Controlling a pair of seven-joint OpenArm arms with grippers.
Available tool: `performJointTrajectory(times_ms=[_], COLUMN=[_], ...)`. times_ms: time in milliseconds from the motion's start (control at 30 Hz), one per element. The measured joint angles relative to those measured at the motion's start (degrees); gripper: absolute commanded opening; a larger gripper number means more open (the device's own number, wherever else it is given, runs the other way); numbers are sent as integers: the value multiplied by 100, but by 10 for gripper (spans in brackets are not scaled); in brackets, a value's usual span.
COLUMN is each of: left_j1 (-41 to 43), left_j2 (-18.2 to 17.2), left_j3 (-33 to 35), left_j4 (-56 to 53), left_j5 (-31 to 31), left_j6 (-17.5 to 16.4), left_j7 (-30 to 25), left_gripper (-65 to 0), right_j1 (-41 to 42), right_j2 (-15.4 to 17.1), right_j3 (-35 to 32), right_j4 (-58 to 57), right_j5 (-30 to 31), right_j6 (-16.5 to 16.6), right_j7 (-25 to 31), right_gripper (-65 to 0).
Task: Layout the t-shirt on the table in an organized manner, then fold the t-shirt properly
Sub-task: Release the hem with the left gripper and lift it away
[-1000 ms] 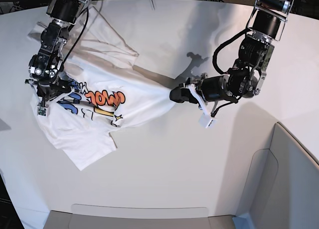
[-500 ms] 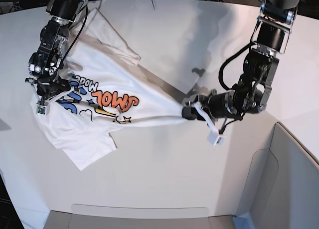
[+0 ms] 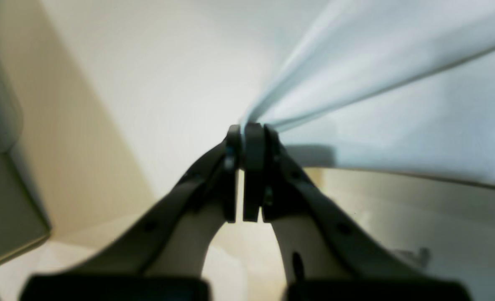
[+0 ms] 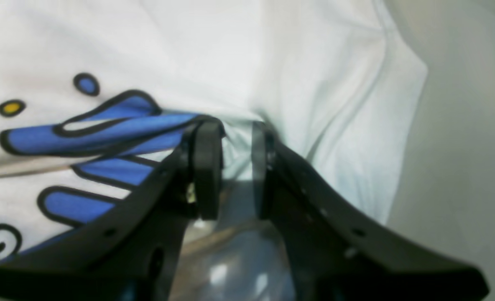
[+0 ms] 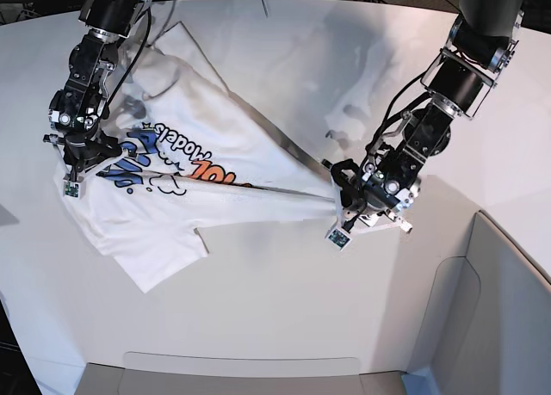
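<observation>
The white t-shirt [image 5: 198,180] with blue, yellow and orange lettering lies on the white table [image 5: 284,309], pulled taut between my two grippers. On the base view's right, my left gripper [image 5: 341,199] is low over the table and shut on the shirt's edge. In the left wrist view the jaws [image 3: 245,133] pinch the fabric [image 3: 377,83], which fans away from them. My right gripper [image 5: 84,164], on that view's left, holds the shirt beside the blue lettering. The right wrist view shows a fold of cloth [image 4: 314,62] caught between its pads [image 4: 237,142].
A grey panel [image 5: 508,309] rises at the table's right front corner, close to my left arm, and shows in the left wrist view [image 3: 5,209]. A low grey strip [image 5: 241,373] runs along the front edge. Dark cables lie beyond the table's far edge.
My left gripper has dragged the shirt's edge to the right and toward the front, stretching the cloth and uncovering more of the print. My right gripper has stayed in place.
</observation>
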Motion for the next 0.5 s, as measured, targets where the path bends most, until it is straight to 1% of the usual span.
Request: performJointTrajectory(times_ms=[100, 133, 233, 267, 333, 400, 500], left_j1=[42, 39, 48, 55, 72, 114, 365], left_j2=[-2, 4, 0, 2, 44, 109, 269], left_j3=[-22, -114, -479, -608, -1001, -1532, -2380], left_j4=[313, 341, 319, 310, 310, 378, 765], left_j5=[1016, 1272, 1692, 1781, 1742, 1742, 1836], left_j6=[52, 70, 61, 74, 33, 35, 42], left_j7=[-269, -278, -354, -385, -501, -531, -509], left_gripper=[-494, -487, -485, -485, -485, -485, -485], right_j1=[2, 2, 2, 2, 0, 0, -33], right_j2=[-2, 0, 0, 0, 0, -2, -15], right_j3=[0, 0, 0, 2, 2, 0, 0], right_j4=[0, 0, 0, 0, 0, 28, 219], right_j5=[0, 0, 0, 0, 0, 2, -15], right_j6=[0, 0, 0, -2, -2, 0, -7], right_j7=[0, 0, 0, 0, 0, -9, -280], right_gripper=[-511, -511, -511, -511, -511, -511, -511])
